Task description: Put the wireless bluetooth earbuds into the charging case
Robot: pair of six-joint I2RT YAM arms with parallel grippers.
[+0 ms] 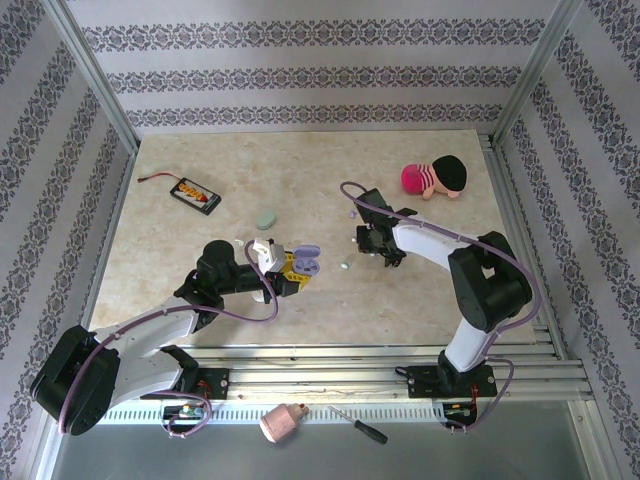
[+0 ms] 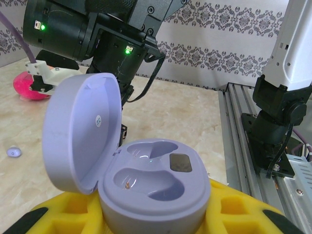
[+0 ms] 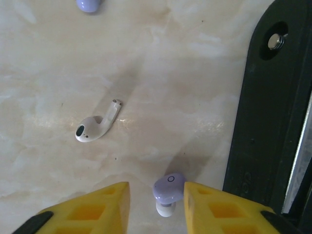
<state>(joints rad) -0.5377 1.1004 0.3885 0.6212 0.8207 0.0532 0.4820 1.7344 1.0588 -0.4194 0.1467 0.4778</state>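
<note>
Lilac earbud [image 3: 169, 187] lies on the marble-patterned table [image 3: 195, 58] between the spread yellow fingers [image 3: 214, 209] of the right gripper [image 3: 157, 195], close against the right-hand finger, which does not pinch it. A white stemmed earbud [image 3: 95, 126] rests on its side well apart from it, and a second lilac bud [image 3: 87, 4] sits at the far edge of the right wrist view. Across the table, the left gripper [image 2: 153, 212] is closed on the lilac charging case [image 2: 151, 190], holding it between yellow pads [image 2: 239, 209] with the lid [image 2: 80, 131] swung open toward the back and both moulded wells bare. A mint-green case [image 1: 265, 219] and a pink plush toy [image 1: 435, 178] lie farther back
</note>
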